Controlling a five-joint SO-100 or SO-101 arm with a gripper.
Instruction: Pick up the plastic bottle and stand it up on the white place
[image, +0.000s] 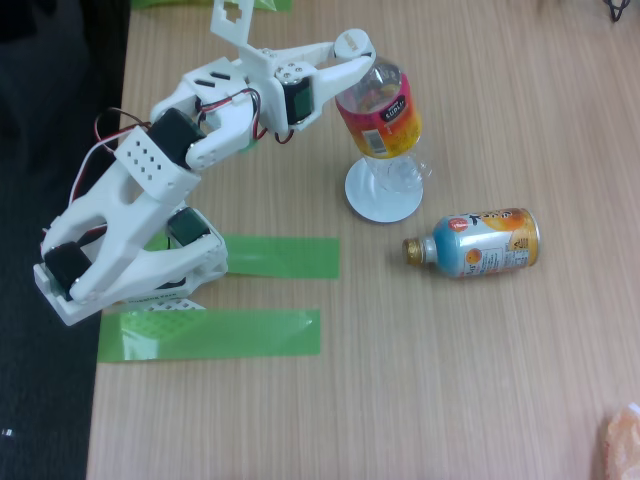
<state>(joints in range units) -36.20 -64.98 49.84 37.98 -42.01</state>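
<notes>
Claw (352, 78) clenched on bottle (381, 118) (leaning, base on plate (372, 207)): straighten fully upright before letting go.

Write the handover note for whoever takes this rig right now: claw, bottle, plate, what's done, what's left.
Claw: closed around the top of the plastic bottle, above its label.
Bottle: roughly upright, leaning a little, its base on the white plate.
Other bottle: lying on its side on the table, right of the plate in the fixed view, untouched.
Done: bottle picked up and brought onto the plate.
Left: straighten it if needed, open the claw, back the arm away, check it stands alone.
</notes>
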